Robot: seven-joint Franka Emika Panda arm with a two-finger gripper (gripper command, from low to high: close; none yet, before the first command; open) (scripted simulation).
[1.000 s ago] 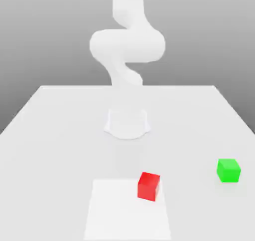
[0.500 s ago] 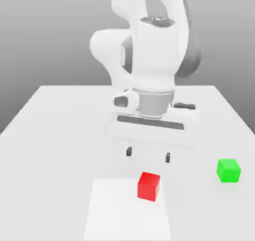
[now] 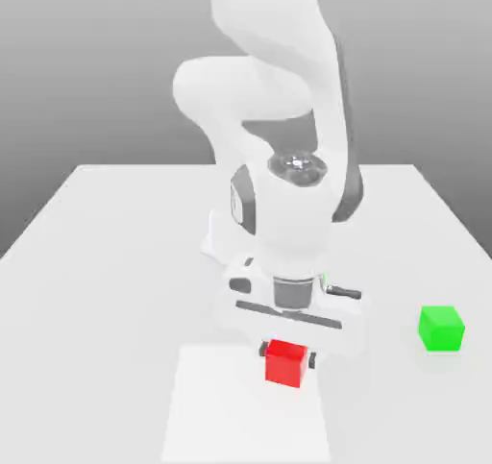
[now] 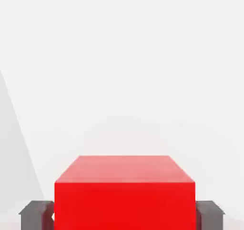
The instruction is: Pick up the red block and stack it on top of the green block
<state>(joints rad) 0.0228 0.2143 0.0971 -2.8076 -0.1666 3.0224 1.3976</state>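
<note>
I see a plain white table (image 3: 106,260) under a flat grey backdrop, with a slightly brighter white square patch (image 3: 221,414) marked on its near edge. Reading across the exterior view from its left, that side of the table is bare, then comes the patch, and at the patch's far corner sits the red block (image 3: 286,363). My gripper (image 3: 287,354) is down over it, pointing straight at the table, and in the hand view the dark fingers (image 4: 35,215) sit flush against the two opposite sides of the red block (image 4: 125,198), so I read the jaws as pinching it. The block rests on the surface. Further toward the exterior view's right, well apart, the green block (image 3: 441,328) sits alone on the table. A second ago the arm was folded up high near its base; half a second ago it hovered above the red block with fingers spread. Both blocks sit where they were.
</note>
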